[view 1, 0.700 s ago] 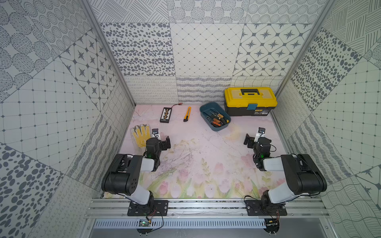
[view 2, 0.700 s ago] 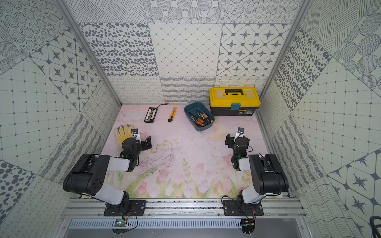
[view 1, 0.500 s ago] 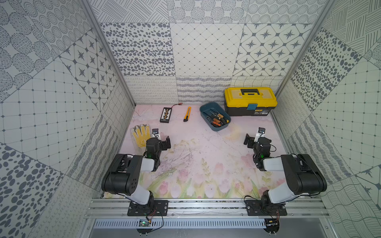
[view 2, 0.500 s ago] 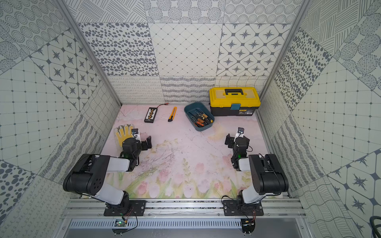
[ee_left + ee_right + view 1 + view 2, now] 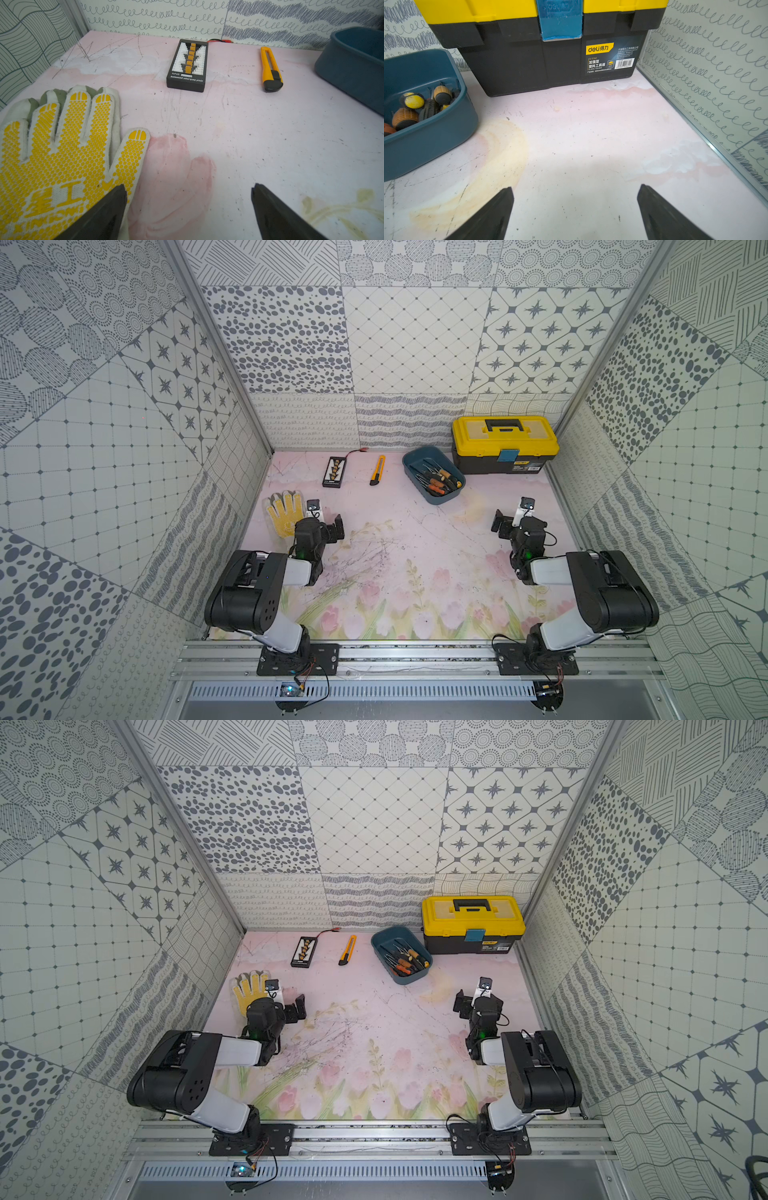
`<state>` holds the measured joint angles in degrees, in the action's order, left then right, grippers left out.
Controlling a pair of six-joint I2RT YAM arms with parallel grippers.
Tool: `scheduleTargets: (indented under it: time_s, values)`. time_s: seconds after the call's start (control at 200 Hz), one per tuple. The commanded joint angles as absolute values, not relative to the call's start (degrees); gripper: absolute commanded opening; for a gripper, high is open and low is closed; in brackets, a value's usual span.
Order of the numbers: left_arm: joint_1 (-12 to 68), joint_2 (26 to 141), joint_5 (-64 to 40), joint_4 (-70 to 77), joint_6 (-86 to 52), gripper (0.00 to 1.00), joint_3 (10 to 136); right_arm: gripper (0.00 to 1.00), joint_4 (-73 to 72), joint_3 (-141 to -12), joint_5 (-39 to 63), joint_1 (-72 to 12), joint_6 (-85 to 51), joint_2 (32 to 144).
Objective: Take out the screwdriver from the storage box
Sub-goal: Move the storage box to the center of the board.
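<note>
Black rectangular plastic charging board (image 5: 187, 66): "KePaQi". Yellow-lidded black plastic toolbox (image 5: 546, 47): label "deli", "PLASTIC TOOLBOX"; latch embossed "deli".

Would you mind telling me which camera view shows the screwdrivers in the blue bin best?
A top view: the screwdrivers lie fully visible in the blue bin. The right wrist view shows only handle ends; the left wrist view shows only the bin's outer wall.

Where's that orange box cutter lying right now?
In both top views the orange box cutter lies near the back wall, between the black charging board and the blue storage box.
</note>
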<state>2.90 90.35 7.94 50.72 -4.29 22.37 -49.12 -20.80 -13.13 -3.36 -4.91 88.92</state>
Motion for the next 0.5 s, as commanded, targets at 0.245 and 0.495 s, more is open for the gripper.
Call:
scheduleTargets:
  time_s: [0.245, 0.495]
  values:
    - [2.72, 89.12, 9.87, 49.74, -4.21, 0.99, 22.99, 0.99, -48.23, -22.58, -14.77, -3.77, -4.61, 87.22]
    - [4.22, 72.77, 12.27, 37.91, -5.47, 0.99, 24.33, 0.99, -38.69, -24.91, -15.39, -7.12, -0.53, 79.14]
